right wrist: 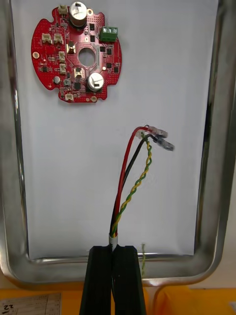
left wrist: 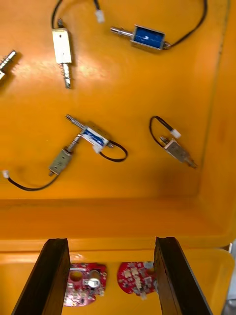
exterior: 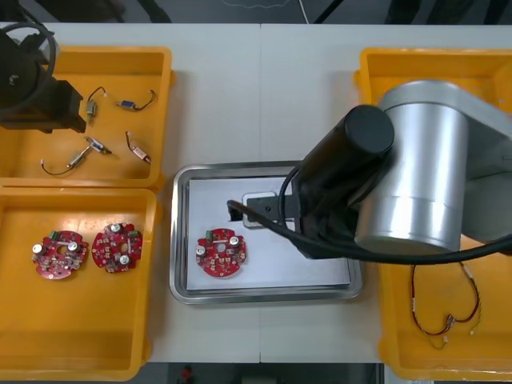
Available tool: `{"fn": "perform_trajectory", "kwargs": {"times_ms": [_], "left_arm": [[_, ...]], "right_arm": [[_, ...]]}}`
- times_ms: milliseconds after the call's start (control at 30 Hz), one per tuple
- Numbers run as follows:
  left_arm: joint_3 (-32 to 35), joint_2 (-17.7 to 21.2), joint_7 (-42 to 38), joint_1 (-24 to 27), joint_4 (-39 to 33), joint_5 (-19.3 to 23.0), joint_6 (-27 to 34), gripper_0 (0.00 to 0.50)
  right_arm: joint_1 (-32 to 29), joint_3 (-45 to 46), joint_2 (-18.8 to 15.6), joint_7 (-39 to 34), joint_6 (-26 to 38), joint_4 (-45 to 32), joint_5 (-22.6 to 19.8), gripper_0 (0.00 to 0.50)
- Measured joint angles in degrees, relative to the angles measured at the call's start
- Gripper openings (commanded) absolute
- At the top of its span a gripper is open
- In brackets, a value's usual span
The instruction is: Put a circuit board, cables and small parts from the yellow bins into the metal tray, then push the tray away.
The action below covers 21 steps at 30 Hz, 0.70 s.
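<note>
The right gripper (right wrist: 112, 250) pinched the red and yellow cable (right wrist: 129, 182), which reached from its fingertips over the metal tray (right wrist: 212, 147), short of the circuit board (right wrist: 78, 51). The left gripper (left wrist: 111, 242) hung wide above a yellow bin (left wrist: 123, 211).

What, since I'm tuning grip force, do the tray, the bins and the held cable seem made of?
Metal tray: bright metal, likely steel, its rim mirror-shiny; the floor looks matte white, perhaps a liner. Yellow bins: probably moulded plastic, smooth with a soft sheen and rounded corners. The cable, between the right gripper's shut jaws: thin wires in glossy red, black, yellow-green insulation, seemingly plastic.
</note>
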<state>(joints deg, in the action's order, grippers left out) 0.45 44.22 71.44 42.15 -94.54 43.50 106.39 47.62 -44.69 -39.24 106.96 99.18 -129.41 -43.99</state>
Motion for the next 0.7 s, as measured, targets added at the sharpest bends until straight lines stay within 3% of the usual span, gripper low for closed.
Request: {"fn": "perform_trajectory", "kwargs": {"times_ms": [333,700], "left_arm": [[4.27,1.31,26.34,-0.02,10.15,-1.39,-7.35,0.5],[5.01,1.33,30.76,-0.04,21.08,-1.61,-22.48,0.5]], "right_arm": [[0.04,-8.53,-0.07,-0.12,-5.79,8.25,1.21,0.0],[0.04,-13.89,-0.09,-0.12,-11.99,15.24,1.35,0.0]]}}
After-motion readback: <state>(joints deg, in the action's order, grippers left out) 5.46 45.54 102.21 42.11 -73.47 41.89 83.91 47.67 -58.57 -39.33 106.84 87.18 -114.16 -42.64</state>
